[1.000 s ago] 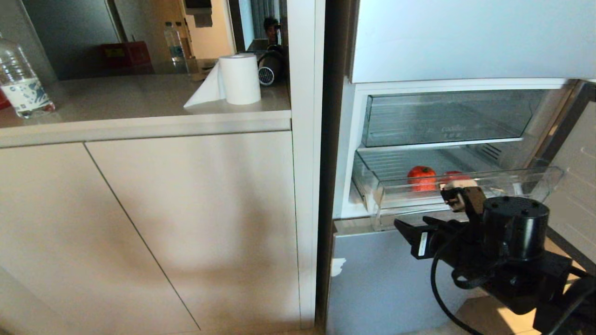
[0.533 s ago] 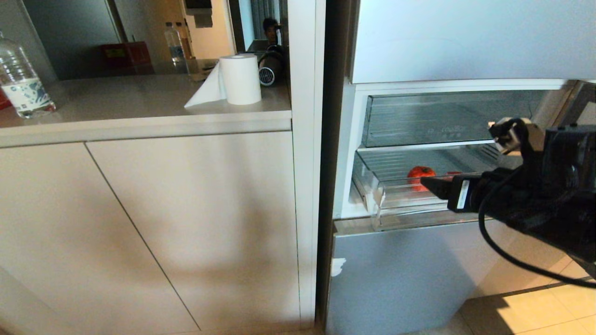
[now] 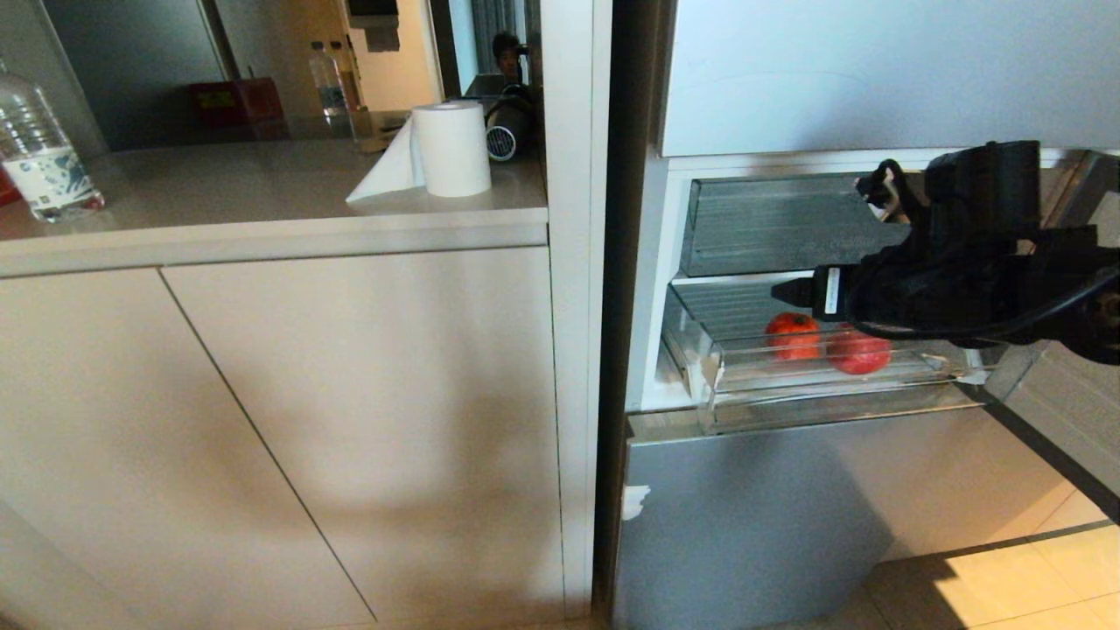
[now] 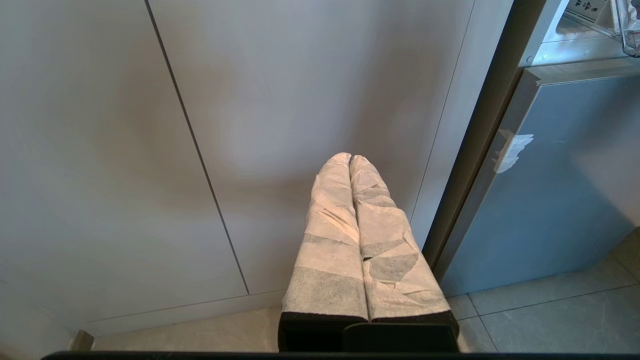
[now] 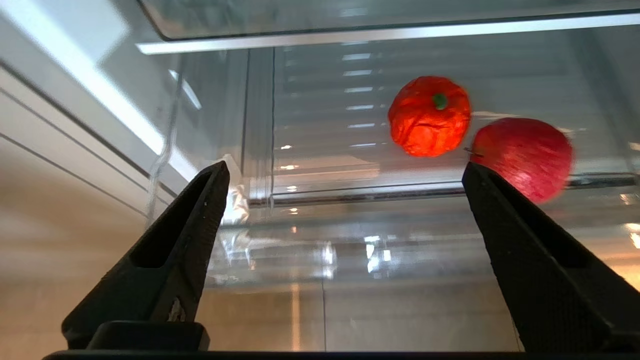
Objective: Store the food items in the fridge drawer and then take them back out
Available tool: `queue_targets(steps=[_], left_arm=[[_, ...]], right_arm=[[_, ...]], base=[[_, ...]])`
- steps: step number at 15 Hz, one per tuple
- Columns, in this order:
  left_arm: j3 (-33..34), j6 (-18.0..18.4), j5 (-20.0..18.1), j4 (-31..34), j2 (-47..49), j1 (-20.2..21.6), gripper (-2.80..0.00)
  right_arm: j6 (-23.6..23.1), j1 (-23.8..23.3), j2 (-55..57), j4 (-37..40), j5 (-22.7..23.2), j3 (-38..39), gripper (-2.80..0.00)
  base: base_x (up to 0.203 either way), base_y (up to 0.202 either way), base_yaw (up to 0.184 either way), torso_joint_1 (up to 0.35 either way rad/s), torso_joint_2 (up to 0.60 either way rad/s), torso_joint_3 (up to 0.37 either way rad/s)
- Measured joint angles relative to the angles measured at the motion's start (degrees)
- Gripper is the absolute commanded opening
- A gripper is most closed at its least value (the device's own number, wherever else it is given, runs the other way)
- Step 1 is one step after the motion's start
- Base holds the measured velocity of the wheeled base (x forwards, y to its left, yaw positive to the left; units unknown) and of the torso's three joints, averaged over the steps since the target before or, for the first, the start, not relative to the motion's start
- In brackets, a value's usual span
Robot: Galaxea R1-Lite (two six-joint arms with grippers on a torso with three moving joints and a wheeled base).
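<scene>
Clear ribbed plastic forms the wide, shallow fridge drawer [image 3: 840, 372], pulled partly out of the open fridge in the head view, with torn white tape [image 3: 697, 372] on its front left corner. Inside lie two round fruits side by side: an orange-red, wrinkled one [image 3: 793, 336] and a smoother red apple-like one [image 3: 858, 351]. The black right gripper [image 3: 783, 289] hangs above the drawer, pointing left; its arm hides part of the clear upper drawer [image 3: 770, 226], so any lettering there cannot be read. On the beige counter stand a white paper roll [image 3: 450, 147] and a clear water bottle with a blue-patterned label [image 3: 39, 144], cut off at the frame edge, print illegible.

The left wrist view shows the left gripper [image 4: 350, 159], its fingers wrapped in white paper tape and pressed together on nothing, before smooth beige cabinet doors [image 4: 150, 150].

In the right wrist view the black pointed fingers [image 5: 180, 240] stand wide apart, holding nothing. Beyond them the orange-red fruit [image 5: 430, 116], with a green stem spot, sits just beside the streaked red one [image 5: 522, 156], which is slightly blurred, on the drawer's ribbed floor [image 5: 325, 125].
</scene>
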Motion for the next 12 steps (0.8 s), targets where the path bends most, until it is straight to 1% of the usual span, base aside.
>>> queue_targets(steps=[2,5,9,10,12], left_arm=[[0.0,0.0,0.0,0.0,0.0,0.0,-2.8],[0.0,0.0,0.0,0.0,0.0,0.0,-2.8],[0.0,0.0,0.0,0.0,0.0,0.0,-2.8],[0.0,0.0,0.0,0.0,0.0,0.0,-2.8],[0.0,0.0,0.0,0.0,0.0,0.0,-2.8]], right_arm=[[-0.3,-1.2,3.8,4.2,2.0,-4.9,0.0],[-0.8,-2.2,7.6,7.6,4.2,-8.4,0.0],[-2.3,-3.8,11.3,12.3,5.0,-11.6,0.0],[-2.5,-4.1,11.7,14.8,5.0,-12.9,0.0],[-2.9,-4.3,12.0,22.4,5.0,-15.9,0.0]], base=[[0.0,0.0,0.0,0.0,0.0,0.0],[0.0,0.0,0.0,0.0,0.0,0.0],[0.0,0.0,0.0,0.0,0.0,0.0],[0.0,0.0,0.0,0.0,0.0,0.0],[0.0,0.0,0.0,0.0,0.0,0.0]])
